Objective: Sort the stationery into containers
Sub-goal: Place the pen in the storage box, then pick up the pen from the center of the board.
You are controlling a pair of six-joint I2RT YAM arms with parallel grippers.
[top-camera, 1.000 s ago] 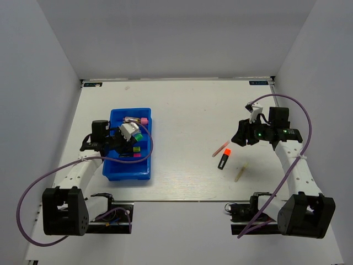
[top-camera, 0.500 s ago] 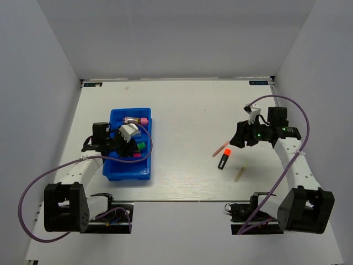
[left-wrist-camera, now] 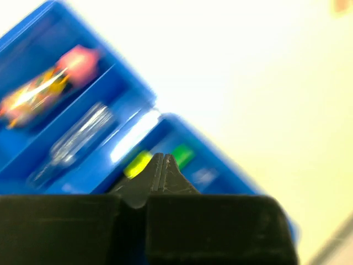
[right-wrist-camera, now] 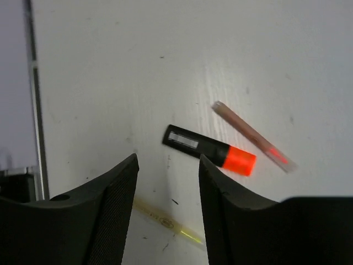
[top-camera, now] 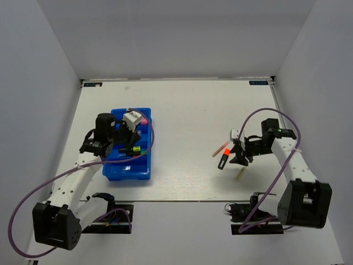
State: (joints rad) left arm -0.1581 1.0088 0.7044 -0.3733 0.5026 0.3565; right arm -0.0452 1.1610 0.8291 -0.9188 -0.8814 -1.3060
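Observation:
The blue tray (top-camera: 144, 165) lies at the left and holds a pink tube (left-wrist-camera: 49, 94), a clear pen (left-wrist-camera: 77, 144) and highlighters with yellow (left-wrist-camera: 137, 164) and green (left-wrist-camera: 182, 155) ends. My left gripper (top-camera: 126, 137) is shut and empty, hovering over the tray; its closed tips (left-wrist-camera: 164, 158) show in the left wrist view. My right gripper (top-camera: 238, 155) is open and empty (right-wrist-camera: 167, 165), low over the table. The orange-ended black highlighter (top-camera: 223, 161) (right-wrist-camera: 209, 150) lies just beyond its fingertips. A pink stick (top-camera: 220, 149) (right-wrist-camera: 251, 137) lies past it. A beige stick (top-camera: 239, 174) (right-wrist-camera: 165, 222) lies between the fingers.
The white table (top-camera: 187, 110) is walled in by grey panels on three sides. Purple cables loop from both arms. The arm bases and clamps sit at the near edge (top-camera: 110, 212).
My right gripper has dropped and moved toward the near left, over the highlighter and sticks. My left arm has lifted and swung toward the tray's far end.

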